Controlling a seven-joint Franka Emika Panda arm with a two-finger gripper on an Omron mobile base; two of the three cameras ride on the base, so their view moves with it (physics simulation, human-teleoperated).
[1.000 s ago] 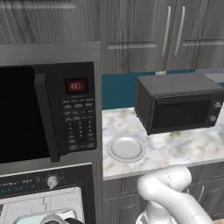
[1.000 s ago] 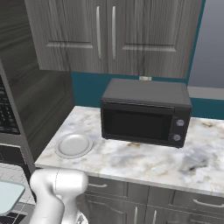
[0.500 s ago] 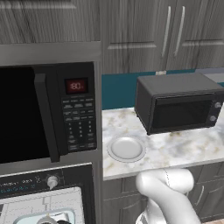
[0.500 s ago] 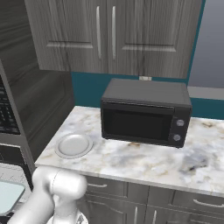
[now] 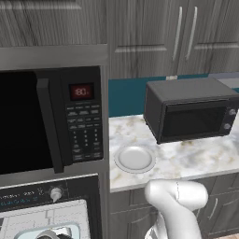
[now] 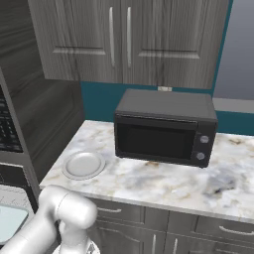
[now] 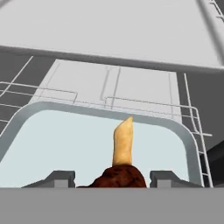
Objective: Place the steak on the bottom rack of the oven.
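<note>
Steak (image 7: 117,177) is gripped between the end effector (image 7: 113,178) fingers, held over the tray on the oven rack. Rack placement is judged not yet done; plate (image 5: 135,158) sits on the surface.

Steak (image 7: 118,175) over oven (image 7: 87,131) tray

White plate (image 6: 83,164) on marble counter (image 6: 163,183), black box oven (image 6: 164,128) w/ side knobs nearby

Even, flat rendered light; soft shadows, no blur.
</note>
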